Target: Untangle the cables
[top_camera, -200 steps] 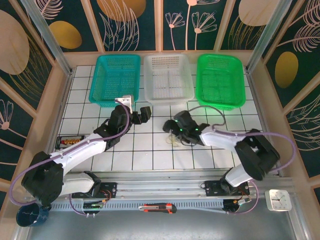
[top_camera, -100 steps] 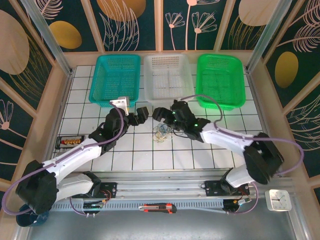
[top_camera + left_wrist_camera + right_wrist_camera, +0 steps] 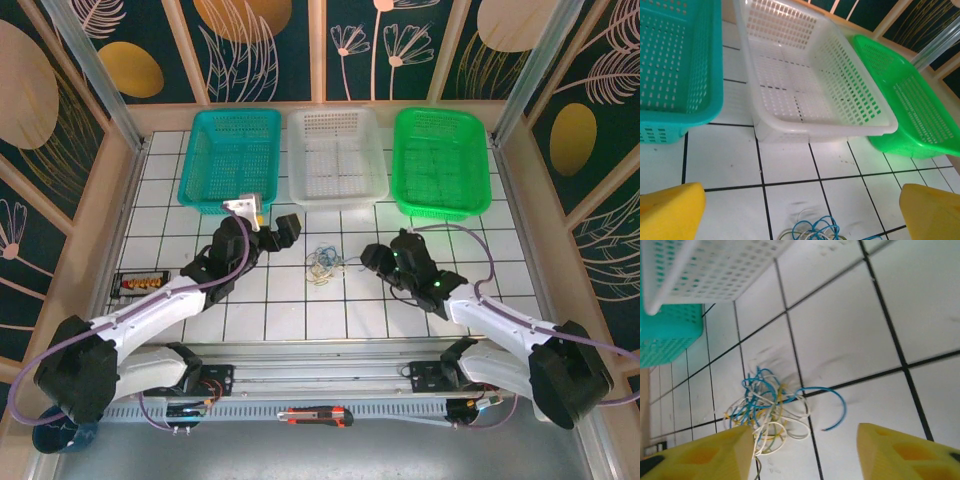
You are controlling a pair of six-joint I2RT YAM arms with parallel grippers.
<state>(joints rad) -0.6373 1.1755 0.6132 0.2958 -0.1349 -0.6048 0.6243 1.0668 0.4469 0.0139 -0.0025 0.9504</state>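
The cables point(image 3: 325, 263) lie in one small tangle of blue, whitish and olive loops on the white tiled table, in front of the white basket. My left gripper point(image 3: 279, 234) hovers just left of the tangle, open. In the left wrist view its yellow fingertips point(image 3: 671, 210) stand far apart, with the cables point(image 3: 815, 231) at the bottom edge between them. To the right of the tangle and apart from it is my right gripper point(image 3: 373, 257). From the right wrist camera its yellow fingers point(image 3: 907, 450) are parted around nothing. The cables point(image 3: 765, 405) lie on the tile just ahead, one blue end curling right.
Three baskets stand along the back: teal point(image 3: 230, 160), white point(image 3: 335, 155) and green point(image 3: 440, 160). A small tray of parts point(image 3: 140, 285) sits at the left edge. A box cutter point(image 3: 315, 415) lies on the near rail, and a clock in the front right corner.
My right gripper has drawn back to the right, away from the cables it was over. The tangle now lies slightly further left and back. My left gripper has barely moved.
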